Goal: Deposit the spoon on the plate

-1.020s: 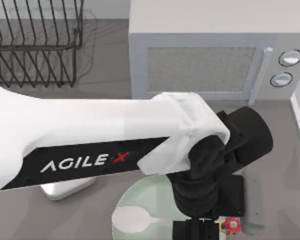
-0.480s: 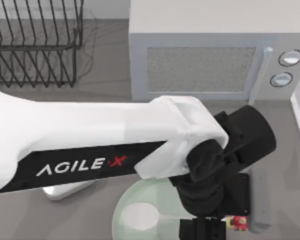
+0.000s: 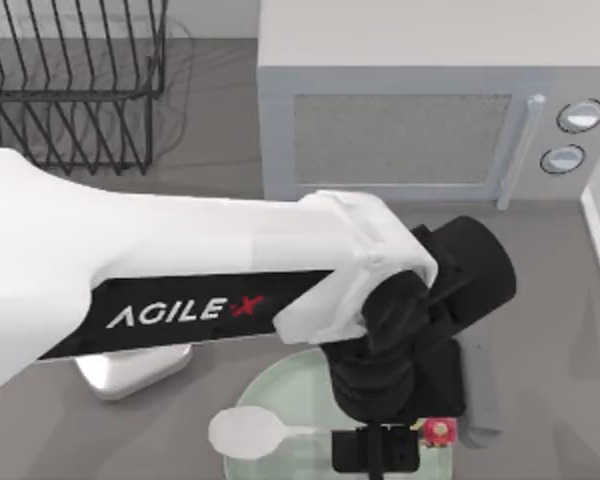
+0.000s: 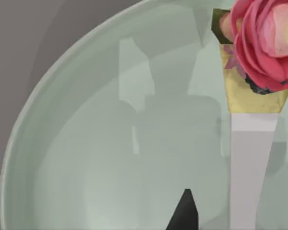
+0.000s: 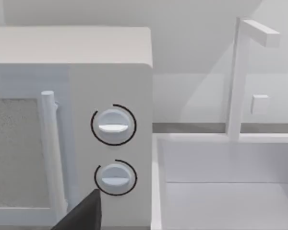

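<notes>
- Our left gripper hangs over the plate at the six o'clock edge of the top view; its fingers look closed on the handle of the spoon, though we cannot tell how tight the pinch is.
- The spoon's bowl points to nine o'clock and lies over the plate's nine o'clock rim, partly past it, so a release here could, we judge, leave the spoon tipping off.
- In the left wrist view the pale handle runs across the plate's green floor, with a rose ornament at its end.
- The white, rounded object sits off the plate at about ten o'clock, and the microwave stands at twelve; there is open room toward three o'clock.
- Our right arm is parked; its wrist camera faces the microwave dials and a sink.
</notes>
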Available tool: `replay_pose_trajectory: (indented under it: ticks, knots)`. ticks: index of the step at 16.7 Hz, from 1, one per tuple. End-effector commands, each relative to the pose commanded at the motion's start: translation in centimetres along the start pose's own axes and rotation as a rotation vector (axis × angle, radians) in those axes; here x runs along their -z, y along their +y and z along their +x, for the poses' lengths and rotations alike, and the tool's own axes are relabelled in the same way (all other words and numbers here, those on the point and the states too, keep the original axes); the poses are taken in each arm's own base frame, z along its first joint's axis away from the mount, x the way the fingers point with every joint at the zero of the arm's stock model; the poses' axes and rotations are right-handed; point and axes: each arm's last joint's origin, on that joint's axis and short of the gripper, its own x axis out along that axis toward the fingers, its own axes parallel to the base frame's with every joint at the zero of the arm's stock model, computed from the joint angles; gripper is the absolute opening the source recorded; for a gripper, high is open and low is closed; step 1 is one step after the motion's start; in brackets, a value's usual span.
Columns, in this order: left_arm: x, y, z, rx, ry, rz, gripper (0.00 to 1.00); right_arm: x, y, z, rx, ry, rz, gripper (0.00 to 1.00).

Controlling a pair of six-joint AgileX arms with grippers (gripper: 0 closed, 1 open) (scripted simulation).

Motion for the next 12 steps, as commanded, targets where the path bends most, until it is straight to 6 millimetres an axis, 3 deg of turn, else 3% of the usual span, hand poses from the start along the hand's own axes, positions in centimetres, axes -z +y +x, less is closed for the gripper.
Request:
replay_pose_trajectory:
  ticks: [3, 8, 12]
  knots:
    - [0.7, 0.0, 1.8, 0.033, 0.053, -0.016, 0.00, 0.0, 0.0, 0.0, 0.000, 0.000, 0.000, 1.00]
    - [0.7, 0.0, 2.0, 0.036, 0.057, -0.017, 0.00, 0.0, 0.0, 0.0, 0.000, 0.000, 0.000, 1.00]
    - [0.7, 0.0, 2.0, 0.036, 0.057, -0.017, 0.30, 0.0, 0.0, 0.0, 0.000, 0.000, 0.000, 1.00]
